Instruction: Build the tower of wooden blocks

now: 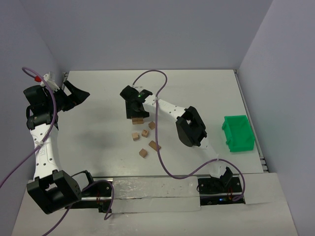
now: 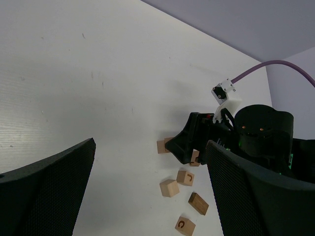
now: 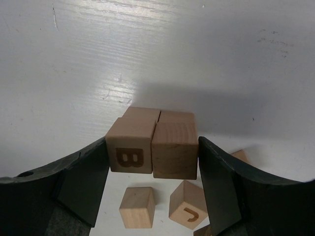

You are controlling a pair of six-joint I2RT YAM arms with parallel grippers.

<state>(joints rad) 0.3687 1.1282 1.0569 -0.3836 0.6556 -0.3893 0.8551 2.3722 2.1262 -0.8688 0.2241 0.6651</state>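
Observation:
My right gripper (image 1: 136, 111) reaches down at the table's middle and is open around two light-brown wood blocks side by side, one marked B (image 3: 131, 149) and one plain (image 3: 174, 150). Its fingers (image 3: 83, 182) are at their outer sides. More wooden faces (image 3: 142, 114) show just beyond them; I cannot tell whether those are other blocks. From above, this group shows as a block (image 1: 137, 120) under the gripper. Several loose blocks (image 1: 145, 132) lie just in front, also in the left wrist view (image 2: 169, 188). My left gripper (image 1: 78, 96) is open and empty, raised at the far left.
A green plastic bin (image 1: 238, 133) stands at the right edge of the table. The right arm's purple cable (image 1: 160, 147) loops over the table beside the loose blocks. Grey walls close the table at the back and sides.

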